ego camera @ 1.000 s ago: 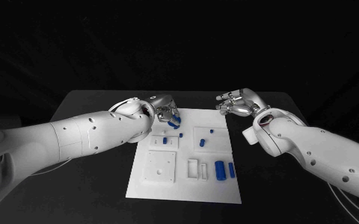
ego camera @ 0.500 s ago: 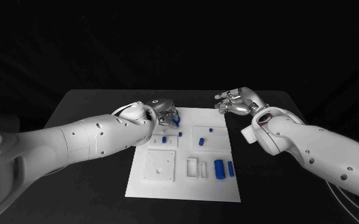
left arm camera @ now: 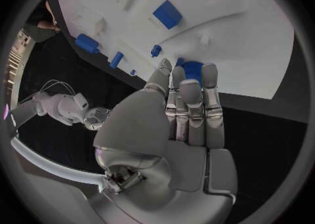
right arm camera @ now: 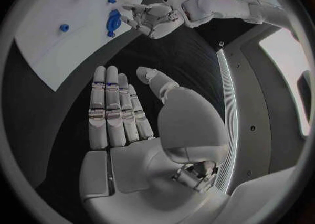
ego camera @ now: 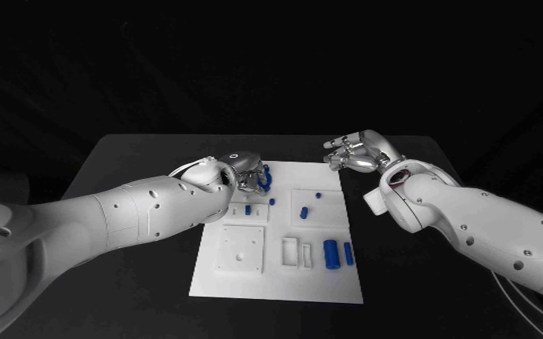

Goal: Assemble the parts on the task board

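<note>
At the near edge of the task board (ego camera: 232,288), two blue cylinders (ego camera: 332,254) are lying untouched. Further in, the left hand (ego camera: 245,168) is advancing along the board's far left corner compared with a second ago, its fingers (left arm camera: 190,103) lying together over a blue part (left arm camera: 192,69); whether they are clamping it cannot be told. Farther right, the right hand (ego camera: 358,153) is hovering over the worktop (ego camera: 136,158), fingers straight, holding nothing. Judgement: placement is in progress.

surface: matte black rectangular table (ego camera: 136,158); bare dark top showing on either side of the centre in the head view, its far edge meeting a black backdrop | left wrist view: same dark tabletop (left arm camera: 275,129) | right wrist view: dark tabletop (right arm camera: 164,56) again
</note>
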`<action>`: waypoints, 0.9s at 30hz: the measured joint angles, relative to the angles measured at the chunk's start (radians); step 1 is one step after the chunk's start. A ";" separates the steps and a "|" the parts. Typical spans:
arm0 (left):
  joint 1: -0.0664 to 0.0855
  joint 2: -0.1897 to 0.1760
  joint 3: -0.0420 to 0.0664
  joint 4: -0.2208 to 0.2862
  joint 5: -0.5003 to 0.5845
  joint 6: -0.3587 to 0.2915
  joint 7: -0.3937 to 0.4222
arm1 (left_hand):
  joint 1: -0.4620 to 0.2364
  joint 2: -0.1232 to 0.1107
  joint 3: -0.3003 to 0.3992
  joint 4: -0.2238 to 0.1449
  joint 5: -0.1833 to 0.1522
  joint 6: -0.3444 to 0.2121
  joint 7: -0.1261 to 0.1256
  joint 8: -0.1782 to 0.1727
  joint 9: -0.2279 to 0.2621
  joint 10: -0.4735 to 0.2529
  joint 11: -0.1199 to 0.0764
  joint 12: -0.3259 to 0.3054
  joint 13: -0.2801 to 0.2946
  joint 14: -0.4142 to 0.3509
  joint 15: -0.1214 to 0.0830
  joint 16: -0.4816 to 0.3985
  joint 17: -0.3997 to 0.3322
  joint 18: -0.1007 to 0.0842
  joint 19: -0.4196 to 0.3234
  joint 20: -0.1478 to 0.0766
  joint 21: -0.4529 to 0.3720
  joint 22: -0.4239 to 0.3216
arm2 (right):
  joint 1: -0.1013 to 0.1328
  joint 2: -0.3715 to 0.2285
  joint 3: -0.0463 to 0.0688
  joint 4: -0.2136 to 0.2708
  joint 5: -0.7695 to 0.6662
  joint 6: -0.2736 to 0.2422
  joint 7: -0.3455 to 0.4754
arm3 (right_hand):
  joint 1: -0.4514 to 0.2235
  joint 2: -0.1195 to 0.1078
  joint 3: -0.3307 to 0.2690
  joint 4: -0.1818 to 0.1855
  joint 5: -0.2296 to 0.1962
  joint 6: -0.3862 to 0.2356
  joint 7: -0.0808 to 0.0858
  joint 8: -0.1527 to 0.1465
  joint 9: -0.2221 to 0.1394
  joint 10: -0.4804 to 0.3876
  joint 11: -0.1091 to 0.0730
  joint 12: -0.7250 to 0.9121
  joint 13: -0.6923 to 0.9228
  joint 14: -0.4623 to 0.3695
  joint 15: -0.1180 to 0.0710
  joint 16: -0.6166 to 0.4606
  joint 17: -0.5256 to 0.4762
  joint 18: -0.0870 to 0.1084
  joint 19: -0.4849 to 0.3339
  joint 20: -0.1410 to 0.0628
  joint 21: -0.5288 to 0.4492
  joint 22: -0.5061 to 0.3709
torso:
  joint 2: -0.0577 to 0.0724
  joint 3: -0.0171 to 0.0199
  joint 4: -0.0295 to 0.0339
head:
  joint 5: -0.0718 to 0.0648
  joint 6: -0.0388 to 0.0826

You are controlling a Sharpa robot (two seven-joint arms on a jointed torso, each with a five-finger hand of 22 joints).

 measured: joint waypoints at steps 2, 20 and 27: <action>-0.002 0.002 0.000 -0.005 -0.001 -0.002 0.000 | 0.000 0.000 0.000 0.000 0.000 0.000 0.000 0.000 0.000 0.000 0.000 0.000 0.001 0.000 0.000 0.000 0.000 0.000 0.000 0.000 0.000 0.000 | 0.000 0.000 0.000 0.000 0.000 0.000 0.000 | 0.000 0.000 0.000 0.000 0.000 0.000 0.000 0.000 0.000 0.000 0.000 0.000 0.000 0.000 0.000 0.000 0.000 0.000 0.000 0.000 0.000 0.000 | 0.000 -0.0005 0.0000 | 0.000 -0.001; -0.022 0.019 0.000 -0.041 -0.002 -0.021 0.004 | 0.000 0.008 0.003 0.003 0.008 -0.018 0.007 -0.003 -0.002 0.000 0.000 0.004 -0.001 0.004 -0.003 0.000 0.000 0.000 0.000 0.000 0.008 0.000 | 0.000 0.000 0.000 0.004 0.000 0.000 -0.001 | 0.000 0.000 0.000 0.000 0.000 0.000 0.000 0.000 0.000 0.000 0.000 0.000 0.000 0.000 0.000 0.000 0.001 0.000 0.000 0.000 0.000 -0.001 | -0.001 0.0003 0.0001 | 0.000 -0.004; -0.028 0.029 0.000 -0.054 0.002 -0.025 0.005 | -0.008 0.016 0.006 0.006 0.008 -0.012 0.001 -0.003 -0.002 0.000 0.000 0.004 -0.001 0.004 -0.003 0.000 0.001 0.000 0.000 0.000 0.010 0.000 | 0.000 0.001 0.000 0.004 0.000 0.000 -0.001 | 0.000 0.000 0.000 0.000 0.000 0.000 0.000 0.000 0.000 0.000 0.000 0.000 0.000 0.000 0.000 0.000 0.001 0.000 0.000 0.000 0.000 -0.001 | -0.001 0.0003 0.0001 | -0.001 -0.005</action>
